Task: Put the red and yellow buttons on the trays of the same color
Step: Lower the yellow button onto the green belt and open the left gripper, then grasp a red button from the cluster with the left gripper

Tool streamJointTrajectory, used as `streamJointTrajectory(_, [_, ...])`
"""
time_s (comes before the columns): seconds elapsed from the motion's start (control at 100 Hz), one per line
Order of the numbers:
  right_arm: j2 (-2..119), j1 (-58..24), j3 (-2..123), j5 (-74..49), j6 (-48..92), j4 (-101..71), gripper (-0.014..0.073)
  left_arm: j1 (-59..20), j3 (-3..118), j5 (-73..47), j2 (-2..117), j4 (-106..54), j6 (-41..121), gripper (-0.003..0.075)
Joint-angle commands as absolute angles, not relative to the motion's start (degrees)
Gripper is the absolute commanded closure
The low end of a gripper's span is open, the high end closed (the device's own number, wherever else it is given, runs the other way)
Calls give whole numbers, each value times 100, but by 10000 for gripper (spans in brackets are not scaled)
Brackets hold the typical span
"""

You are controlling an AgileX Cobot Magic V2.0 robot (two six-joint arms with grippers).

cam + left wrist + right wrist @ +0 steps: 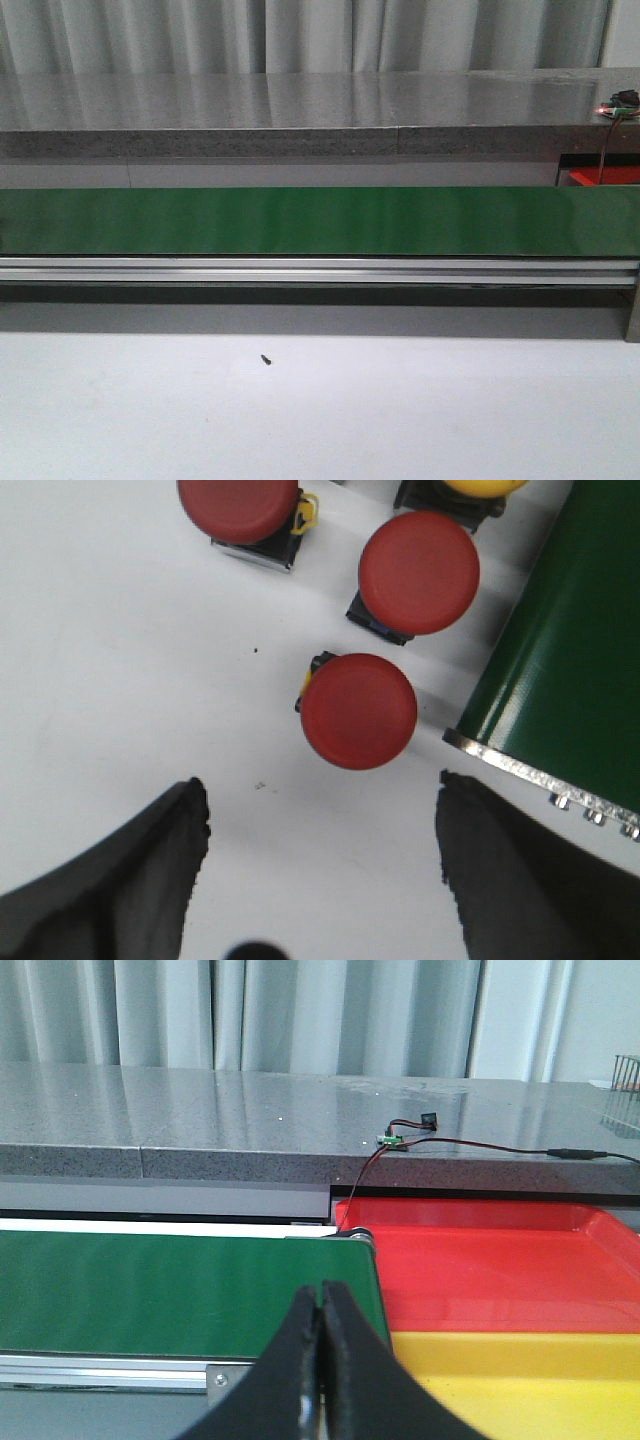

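The left gripper (pixel 320 880) hangs with its black fingers (pixel 120 880) spread wide above a white surface (pixel 110 680). At the centre of that frame sits a round red push button (pixel 358 710). 2 more red buttons (pixel 418 572) (pixel 238 507) lie above it, and what looks like a yellow button (pixel 485 486) is cut off at the top edge. The right gripper (pixel 322 1360) has its fingers pressed together, holding nothing, before a long green conveyor belt (pixel 170 1295). A red plastic tray (pixel 500 1265) and a yellow plastic tray (pixel 520 1370) fill the lower right.

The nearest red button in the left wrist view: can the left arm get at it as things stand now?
Probably yes. The left gripper is open and hangs over the nearest red button, with only bare table between. The green belt lies close beside it and might crowd one finger.
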State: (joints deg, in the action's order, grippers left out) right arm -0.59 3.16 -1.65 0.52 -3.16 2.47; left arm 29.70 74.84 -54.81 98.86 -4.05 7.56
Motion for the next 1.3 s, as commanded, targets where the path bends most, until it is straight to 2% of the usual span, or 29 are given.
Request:
streamJointTrajectory(0.0, [-168, 313, -63, 516, -313, 267, 661, 2987, 7616, -5167, 9826, -641, 691, 239])
streamJointTrajectory(0.73, [-168, 313, -63, 516, -313, 267, 661, 2987, 7616, -4670, 10338, -808, 691, 239])
streamJointTrajectory(1.29, [-168, 313, -63, 516, -313, 267, 661, 2987, 7626, -4438, 10532, -785, 691, 286])
